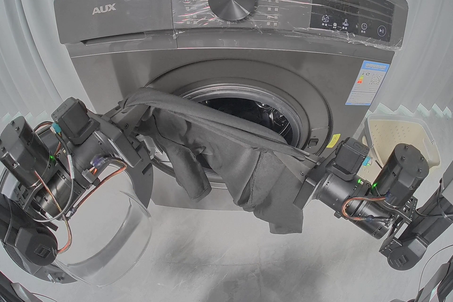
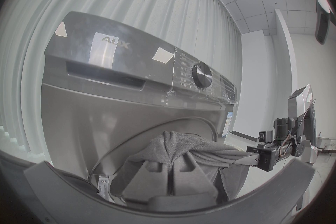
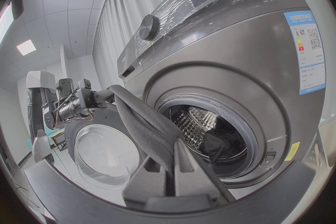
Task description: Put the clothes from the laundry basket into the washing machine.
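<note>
Washer [image 1: 264,57] fills the upper and middle of the head view. Its round glass door [image 1: 113,232] stands open at lower left, and the drum mouth [image 1: 255,112] shows dark at centre. A dark grey garment [image 1: 226,152] stretches as a taut band across the front of the drum mouth, from left of centre down to right of centre. Loose folds hang below the band toward lower centre, and the garment is outside the drum. A cream basket [image 1: 401,135] sits at the right edge, just beside the washer and behind the right arm. The left gripper [image 1: 125,104], at middle left, has its jaws pressed together on the garment's upper end. The right gripper [image 1: 311,159], at middle right, pinches the lower end the same way. In the right wrist view a small dark cloth [image 3: 218,140] lies inside the drum.
</note>
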Controlling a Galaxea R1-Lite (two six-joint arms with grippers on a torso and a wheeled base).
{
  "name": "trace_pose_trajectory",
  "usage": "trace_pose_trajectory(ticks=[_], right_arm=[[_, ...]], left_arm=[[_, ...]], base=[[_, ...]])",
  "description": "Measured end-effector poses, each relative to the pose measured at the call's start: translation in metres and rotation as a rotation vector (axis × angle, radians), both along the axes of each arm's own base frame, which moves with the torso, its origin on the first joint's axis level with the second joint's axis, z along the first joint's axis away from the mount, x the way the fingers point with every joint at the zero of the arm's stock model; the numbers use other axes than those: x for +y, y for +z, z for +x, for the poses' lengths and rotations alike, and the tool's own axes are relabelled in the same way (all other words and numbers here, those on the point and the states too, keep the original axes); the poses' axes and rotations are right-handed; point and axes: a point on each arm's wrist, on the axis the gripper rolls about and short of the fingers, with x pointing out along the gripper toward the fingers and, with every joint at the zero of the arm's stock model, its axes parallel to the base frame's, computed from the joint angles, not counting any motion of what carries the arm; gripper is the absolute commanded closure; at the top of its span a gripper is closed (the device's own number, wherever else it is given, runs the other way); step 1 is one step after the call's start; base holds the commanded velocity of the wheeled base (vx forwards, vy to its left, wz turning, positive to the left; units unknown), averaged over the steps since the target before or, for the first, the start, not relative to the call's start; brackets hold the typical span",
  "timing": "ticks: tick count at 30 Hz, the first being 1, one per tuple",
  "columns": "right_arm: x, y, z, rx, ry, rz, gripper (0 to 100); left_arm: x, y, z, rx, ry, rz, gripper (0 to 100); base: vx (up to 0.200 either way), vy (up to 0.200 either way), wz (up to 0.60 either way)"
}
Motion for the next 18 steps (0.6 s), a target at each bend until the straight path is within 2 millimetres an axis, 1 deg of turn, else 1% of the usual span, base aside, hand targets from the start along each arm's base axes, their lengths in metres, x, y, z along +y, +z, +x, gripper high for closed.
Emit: trace_pose_trajectory(ticks=[7,18], right_arm=[[-0.0014,0.0038,0.0004,-0.011,-0.006,0.01,100],[-0.0012,0.0023,-0.001,-0.002,-0.002,0.009,100]], left_arm=[[0.0013,0.0064,-0.0019,-0.024,0.001,-0.012,100],[0.0016,0.0072,-0.0025,-0.026,0.001,-0.013,100]], base=[[0.0,0.0,0.0],[0.0,0.0,0.0]])
